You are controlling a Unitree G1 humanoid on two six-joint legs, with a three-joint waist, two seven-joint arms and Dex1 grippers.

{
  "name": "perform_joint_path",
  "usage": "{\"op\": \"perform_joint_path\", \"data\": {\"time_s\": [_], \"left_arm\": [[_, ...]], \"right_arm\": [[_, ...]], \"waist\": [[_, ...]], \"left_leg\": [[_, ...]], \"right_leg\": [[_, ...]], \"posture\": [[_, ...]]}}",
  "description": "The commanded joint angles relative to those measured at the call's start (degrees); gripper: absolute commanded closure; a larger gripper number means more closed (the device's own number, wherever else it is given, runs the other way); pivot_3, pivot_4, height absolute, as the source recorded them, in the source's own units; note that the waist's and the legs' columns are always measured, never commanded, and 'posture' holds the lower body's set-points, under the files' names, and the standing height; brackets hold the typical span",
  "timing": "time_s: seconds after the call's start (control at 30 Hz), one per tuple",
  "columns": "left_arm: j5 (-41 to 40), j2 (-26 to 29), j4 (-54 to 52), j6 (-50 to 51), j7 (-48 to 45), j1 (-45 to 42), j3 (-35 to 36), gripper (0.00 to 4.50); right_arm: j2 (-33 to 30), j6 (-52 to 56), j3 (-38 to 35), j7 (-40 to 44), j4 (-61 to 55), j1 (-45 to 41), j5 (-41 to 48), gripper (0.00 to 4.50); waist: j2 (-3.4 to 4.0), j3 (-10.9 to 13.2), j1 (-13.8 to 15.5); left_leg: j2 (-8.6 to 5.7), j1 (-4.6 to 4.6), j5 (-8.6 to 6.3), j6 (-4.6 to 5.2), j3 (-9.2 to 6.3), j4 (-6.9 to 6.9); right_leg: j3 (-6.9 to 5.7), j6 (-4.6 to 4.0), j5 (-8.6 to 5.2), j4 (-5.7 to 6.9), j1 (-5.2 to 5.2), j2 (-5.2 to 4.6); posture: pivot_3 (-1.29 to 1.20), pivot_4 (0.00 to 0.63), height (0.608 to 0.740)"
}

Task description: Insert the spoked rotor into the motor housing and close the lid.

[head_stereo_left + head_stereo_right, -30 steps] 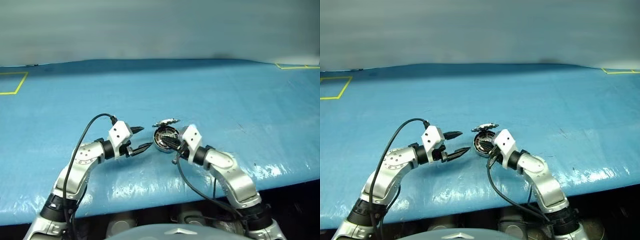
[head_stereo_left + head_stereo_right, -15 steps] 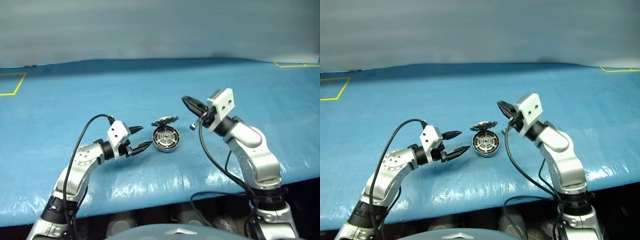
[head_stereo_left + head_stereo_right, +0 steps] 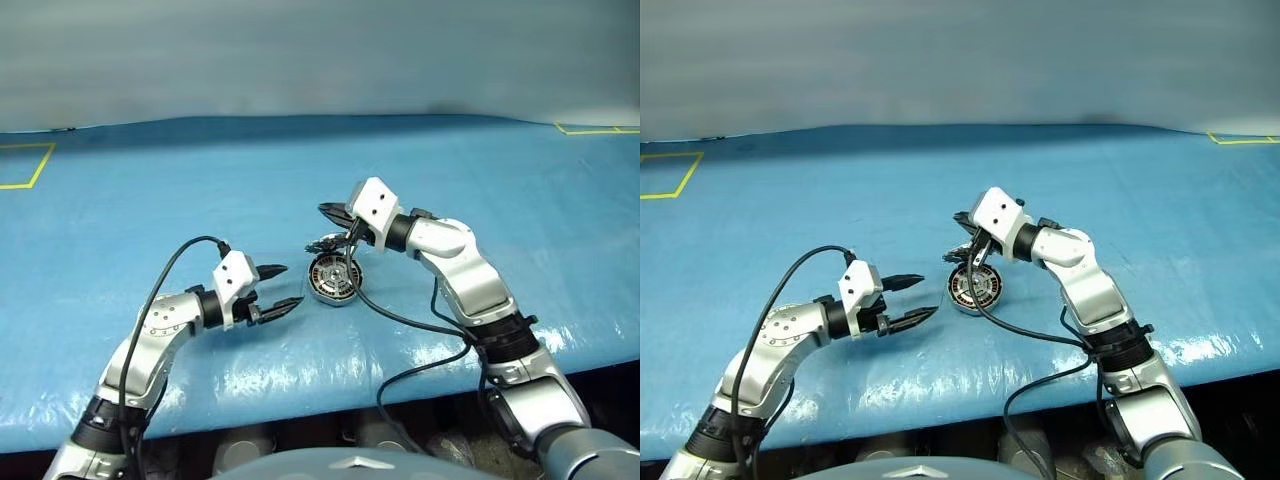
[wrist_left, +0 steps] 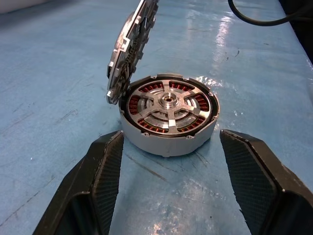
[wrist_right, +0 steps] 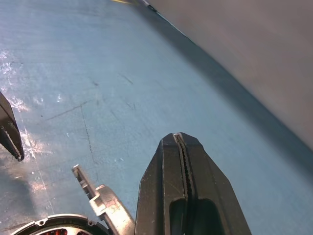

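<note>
The motor housing (image 3: 332,279) rests on the blue table cover (image 3: 480,190) near the table's centre, with the spoked rotor (image 4: 168,105) seated inside it over the copper windings and the lid (image 4: 131,46) standing raised on its hinge at the housing's far rim, toward 12 o'clock. The left gripper (image 3: 276,290) lies just beside the housing at its 9 o'clock, jaws wide and empty, apart from the housing. The right gripper (image 3: 330,211) hovers above the raised lid at about 12 o'clock of the housing, its two fingers (image 5: 183,196) pressed together with nothing between them.
</note>
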Motion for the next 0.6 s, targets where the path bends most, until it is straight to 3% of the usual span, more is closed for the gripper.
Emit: {"op": "perform_joint_path", "data": {"time_s": [0.03, 0.17, 0.6], "left_arm": [[-0.09, 0.14, -3.01, -1.69, 0.41, 0.26, 1.06, 1.17], [-0.22, -0.16, -3.28, -2.11, 1.11, 0.56, 1.26, 1.17], [0.17, 0.01, -2.80, -2.02, 1.45, -0.81, 0.88, 1.17]], "right_arm": [[-1.99, -0.13, 0.58, 4.49, -2.43, -0.68, 0.64, 4.50], [-4.95, 4.24, 2.18, 11.54, -7.61, 2.84, 4.52, 4.50], [-4.49, 6.99, 4.06, 8.50, -8.27, 10.63, 1.57, 4.50]], "waist": [[0.00, 0.00, 0.05], [-0.01, 0.00, 0.06], [-0.01, 0.01, 0.12]], "left_leg": [[0.00, 0.00, 0.00, 0.00, 0.00, 0.00], [-0.01, 0.00, 0.00, 0.01, 0.00, -0.01], [-0.03, 0.02, 0.00, 0.00, -0.02, 0.00]], "right_leg": [[0.00, 0.00, 0.00, 0.00, 0.00, 0.00], [-0.01, 0.01, 0.00, -0.01, 0.01, -0.04], [-0.02, 0.28, -0.17, 0.00, 0.03, -0.05]], "posture": [[0.00, 0.150, 0.740], [0.00, 0.150, 0.740], [0.00, 0.150, 0.740]]}}
